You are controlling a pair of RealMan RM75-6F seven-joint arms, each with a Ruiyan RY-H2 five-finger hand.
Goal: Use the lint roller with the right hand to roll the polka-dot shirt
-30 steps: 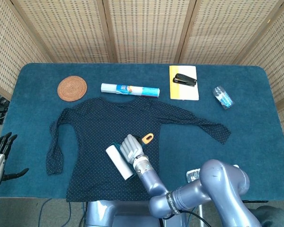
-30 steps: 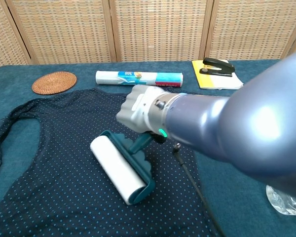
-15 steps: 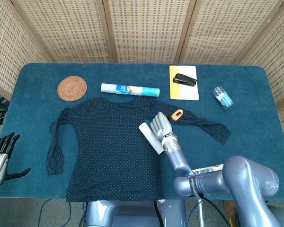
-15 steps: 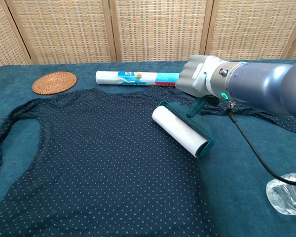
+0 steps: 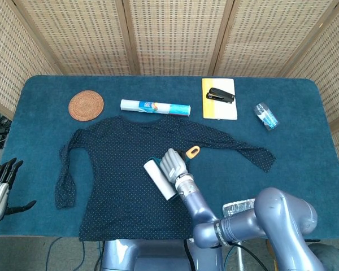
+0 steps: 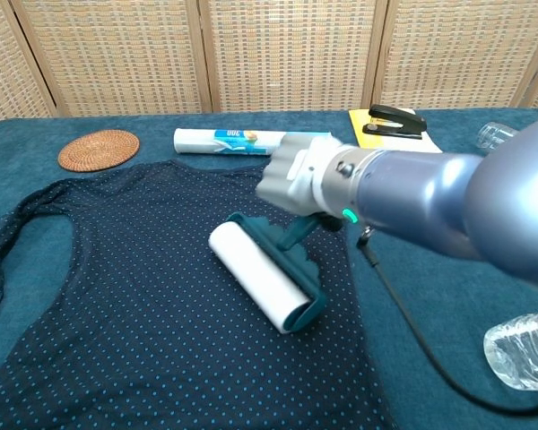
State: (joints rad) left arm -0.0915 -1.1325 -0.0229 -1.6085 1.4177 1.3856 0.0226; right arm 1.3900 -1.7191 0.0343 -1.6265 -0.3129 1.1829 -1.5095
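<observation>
Right hand [image 5: 173,164] had fingers clamped on lint roller [image 6: 262,277] handle, white drum pressed flat on polka-dot shirt [image 5: 118,169] mid-chest, likely for sticky contact. Shirt spread flat on bench [image 5: 305,113]. Left hand [image 5: 0,186] idle off bench edge, fingers apart.

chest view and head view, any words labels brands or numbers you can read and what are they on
No text can be read for certain.
Wrapped roll behind the polka-dot shirt: blue and red print on its label, too blurred to read.
Small bottle at the right: label too small to read.
Stapler on the yellow notepad: no print shows.
Lint roller in the right hand: no label shows.
</observation>
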